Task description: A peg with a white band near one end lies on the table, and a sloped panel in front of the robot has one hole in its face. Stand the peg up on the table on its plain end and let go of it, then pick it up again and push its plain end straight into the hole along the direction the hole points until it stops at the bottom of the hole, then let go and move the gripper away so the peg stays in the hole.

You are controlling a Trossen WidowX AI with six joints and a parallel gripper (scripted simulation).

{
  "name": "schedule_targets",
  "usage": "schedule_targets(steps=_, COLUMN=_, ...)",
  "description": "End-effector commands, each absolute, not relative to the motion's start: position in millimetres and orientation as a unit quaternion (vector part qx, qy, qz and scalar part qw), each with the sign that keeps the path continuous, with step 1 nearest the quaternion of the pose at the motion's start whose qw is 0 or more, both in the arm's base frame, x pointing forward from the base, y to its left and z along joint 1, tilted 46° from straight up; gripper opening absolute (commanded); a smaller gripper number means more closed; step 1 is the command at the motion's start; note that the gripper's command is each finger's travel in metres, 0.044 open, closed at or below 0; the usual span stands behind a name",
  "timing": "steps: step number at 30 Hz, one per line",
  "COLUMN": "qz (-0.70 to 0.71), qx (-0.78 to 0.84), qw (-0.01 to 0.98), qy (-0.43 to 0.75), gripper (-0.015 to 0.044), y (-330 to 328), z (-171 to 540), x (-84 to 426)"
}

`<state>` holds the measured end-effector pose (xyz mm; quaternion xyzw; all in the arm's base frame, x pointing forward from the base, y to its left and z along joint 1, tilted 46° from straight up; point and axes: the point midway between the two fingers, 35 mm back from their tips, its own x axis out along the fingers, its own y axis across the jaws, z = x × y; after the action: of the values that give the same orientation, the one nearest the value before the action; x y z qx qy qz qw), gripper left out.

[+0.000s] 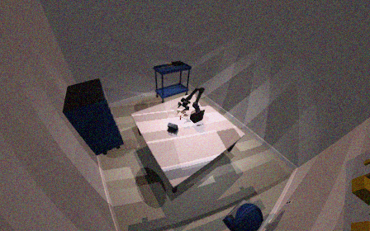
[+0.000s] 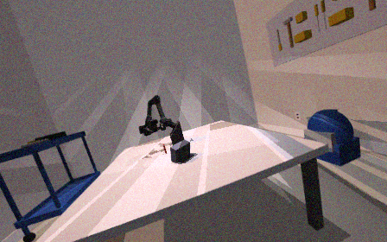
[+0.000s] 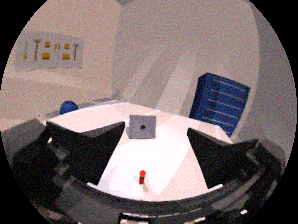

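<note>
Small red peg (image 3: 143,176) standing upright on the pale table (image 3: 166,163), bare table around it, dark sloped panel (image 3: 141,127) well beyond, wide-spread black gripper (image 3: 152,152) above.
</note>
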<state>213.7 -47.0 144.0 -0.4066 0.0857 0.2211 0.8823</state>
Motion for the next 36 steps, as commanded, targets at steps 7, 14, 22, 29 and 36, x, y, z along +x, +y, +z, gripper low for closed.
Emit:
schedule_targets(steps=7, qz=0.218, qx=-0.387, qw=0.89, qy=0.101, gripper=0.044, y=-26.9, z=149.2, x=206.3)
schedule_targets(steps=14, qz=0.218, qx=-0.328, qw=0.897, qy=0.203, gripper=0.044, y=-33.0, z=130.6, x=213.2)
schedule_targets(steps=22, qz=0.206, qx=-0.275, qw=0.881, qy=0.324, gripper=0.044, y=-39.2, z=108.3, x=216.6)
schedule_targets(steps=29, qz=0.181, qx=-0.249, qw=0.849, qy=0.43, gripper=0.044, y=-45.1, z=90.4, x=216.0)
schedule_targets(steps=36, qz=0.142, qx=-0.245, qw=0.803, qy=0.523, gripper=0.044, y=-51.5, z=77.2, x=214.2)
